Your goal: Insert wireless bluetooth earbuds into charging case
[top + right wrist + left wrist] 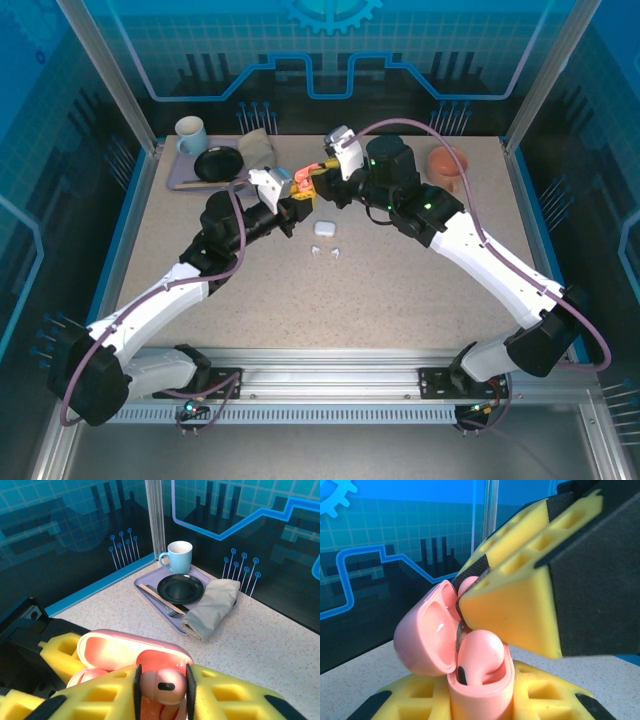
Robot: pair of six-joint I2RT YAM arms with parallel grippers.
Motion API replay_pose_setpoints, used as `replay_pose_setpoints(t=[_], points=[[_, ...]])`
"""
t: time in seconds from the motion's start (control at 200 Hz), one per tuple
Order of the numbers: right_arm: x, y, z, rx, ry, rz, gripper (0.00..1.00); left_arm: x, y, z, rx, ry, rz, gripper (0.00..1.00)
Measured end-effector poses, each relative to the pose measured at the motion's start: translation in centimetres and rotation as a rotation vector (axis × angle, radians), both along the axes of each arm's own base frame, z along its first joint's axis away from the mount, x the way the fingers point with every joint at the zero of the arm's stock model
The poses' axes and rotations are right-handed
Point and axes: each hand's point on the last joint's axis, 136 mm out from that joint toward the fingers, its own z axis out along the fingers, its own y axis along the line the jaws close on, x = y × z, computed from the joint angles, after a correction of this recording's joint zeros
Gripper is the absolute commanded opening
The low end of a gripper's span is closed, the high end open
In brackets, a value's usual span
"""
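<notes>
A coral-pink charging case (480, 697) stands upright with its lid (425, 632) swung open, and my left gripper (481, 705) is shut on its body. One coral earbud (479, 655) sits in a slot of the case. My right gripper (163, 687) is shut on the second coral earbud (165, 684) and holds it right over the open case (125, 647), at the lid's inner edge. From above, both grippers (293, 198) (318, 188) meet at mid-table. A white case (324, 228) and two white earbuds (327, 253) lie on the table just in front of them.
A purple tray (150, 582) at the back left carries a light-blue mug (179, 556), a black plate (180, 588), a fork and a folded grey napkin (212, 607). An orange cup (447, 166) stands at the back right.
</notes>
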Motion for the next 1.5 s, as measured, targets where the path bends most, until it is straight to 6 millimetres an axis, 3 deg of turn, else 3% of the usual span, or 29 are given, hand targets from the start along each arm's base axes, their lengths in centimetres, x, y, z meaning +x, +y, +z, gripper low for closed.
replay_pose_setpoints(t=[0.4,0.535,0.855,1.216,1.356,1.501], points=[[0.1,-0.1,-0.1,-0.002,0.006,-0.025,0.40,0.0,0.0,0.0,0.000,0.000,0.001,0.00],[0.2,-0.3,0.0,0.002,0.010,-0.039,0.46,0.1,0.0,0.0,0.000,0.000,0.001,0.00],[0.1,-1.1,0.9,0.037,0.017,-0.065,0.48,0.0,0.0,0.0,-0.001,-0.002,0.001,0.00],[0.3,-1.5,1.4,0.111,0.080,-0.063,0.57,0.0,0.0,0.0,-0.001,-0.002,0.000,0.00],[1.4,-3.1,3.5,0.171,0.105,-0.118,0.59,0.0,-0.1,0.0,0.001,-0.004,-0.003,0.00],[4.3,-4.8,8.4,0.238,0.112,-0.192,0.59,-0.2,-0.3,-0.1,0.010,-0.009,-0.022,0.00]])
